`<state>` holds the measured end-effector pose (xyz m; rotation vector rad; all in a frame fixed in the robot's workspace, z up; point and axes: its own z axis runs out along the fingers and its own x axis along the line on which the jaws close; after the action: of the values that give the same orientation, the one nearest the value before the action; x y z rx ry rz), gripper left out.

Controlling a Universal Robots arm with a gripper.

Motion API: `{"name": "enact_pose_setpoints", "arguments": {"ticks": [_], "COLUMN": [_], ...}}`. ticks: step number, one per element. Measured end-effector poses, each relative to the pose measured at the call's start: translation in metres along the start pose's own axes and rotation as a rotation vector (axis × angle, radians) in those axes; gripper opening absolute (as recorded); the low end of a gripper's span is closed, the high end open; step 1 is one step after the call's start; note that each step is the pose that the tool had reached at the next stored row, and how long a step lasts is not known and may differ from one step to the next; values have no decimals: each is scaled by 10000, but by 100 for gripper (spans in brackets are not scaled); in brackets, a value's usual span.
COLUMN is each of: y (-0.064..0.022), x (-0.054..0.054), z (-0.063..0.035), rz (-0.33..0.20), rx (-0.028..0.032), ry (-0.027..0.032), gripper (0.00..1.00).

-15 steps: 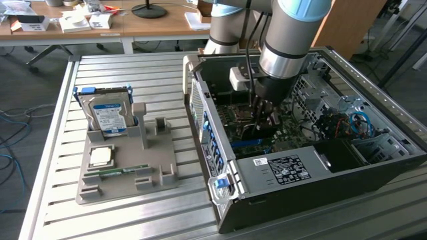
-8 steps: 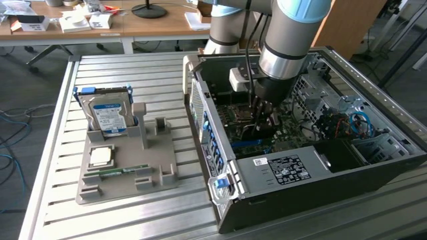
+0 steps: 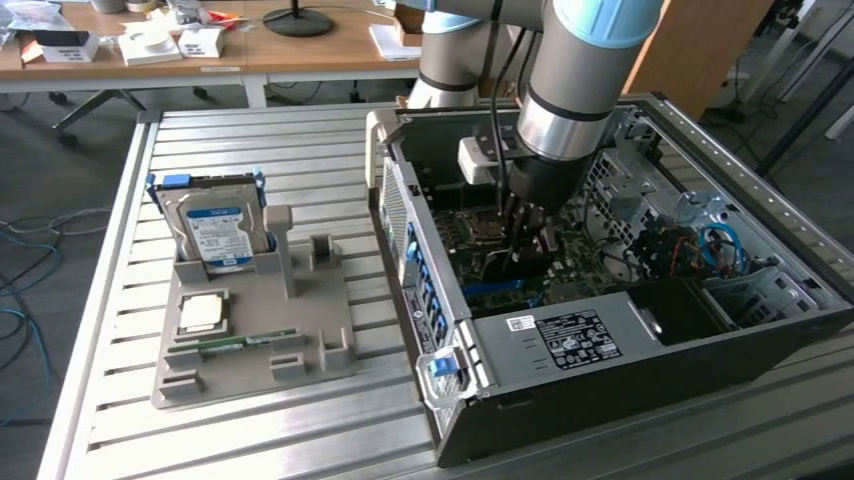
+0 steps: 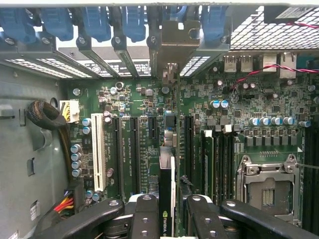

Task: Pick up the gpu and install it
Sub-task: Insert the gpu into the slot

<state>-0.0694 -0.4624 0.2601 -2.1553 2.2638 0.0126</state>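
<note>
Black fingers [image 4: 144,214] of the gripper [image 4: 169,221] sit closest to the wrist camera, clamped from both sides on the gpu [image 4: 166,199], which is seen edge-on as a thin dark strip with a green logo. The card runs away from the claw over the motherboard [image 4: 139,99], between the long dark slots and well to the right of the white slot [image 4: 97,149]. A pale metal piece [image 4: 174,45] stands at the far wall among the blue latches [image 4: 94,22], and it looks like the card's end piece. Whether the card's edge is in a slot I cannot tell. By my judgement the card is light, stiff and fragile: it is best held by its flat faces near the upper edge, as here, clear of the contacts, and kept square, since tilting could strain the board. In the exterior view the arm [image 3: 587,80] comes down steeply from above into the open case [image 3: 561,340], wrist near vertical, and the gripper [image 3: 523,235] is deep inside over the board. On that view's left, well apart on the table [image 3: 200,140], a grey holder [image 3: 254,350] carries the hard drive [image 3: 218,232] and the memory stick [image 3: 240,343]
</note>
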Motion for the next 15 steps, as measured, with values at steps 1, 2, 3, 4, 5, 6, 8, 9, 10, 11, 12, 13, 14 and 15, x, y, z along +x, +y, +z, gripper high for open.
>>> {"name": "enact_pose_setpoints", "arguments": {"ticks": [1,2,3,4,5,6,8,9,10,11,12,13,14,15], "y": [0,1,4,5,5,6,6,7,7,7,7,7,7,7], "x": [0,0,0,0,0,0,0,0,0,0,1,1,1,1], "z": [0,1,1,2,2,2,3,7,13,16,18,19,20,22], "rz": [1,1,2,2,0,0,0,1,1,0,0,0,0,1], "rx": [0,0,0,0,0,0,0,1,2,1,0,-1,-1,0], "ry": [0,0,-1,-1,-1,0,0,-3,-6,-3,0,1,3,0], "gripper": [26,26,26,26,26,26,26,26,26,26,26,26,26,26]}}
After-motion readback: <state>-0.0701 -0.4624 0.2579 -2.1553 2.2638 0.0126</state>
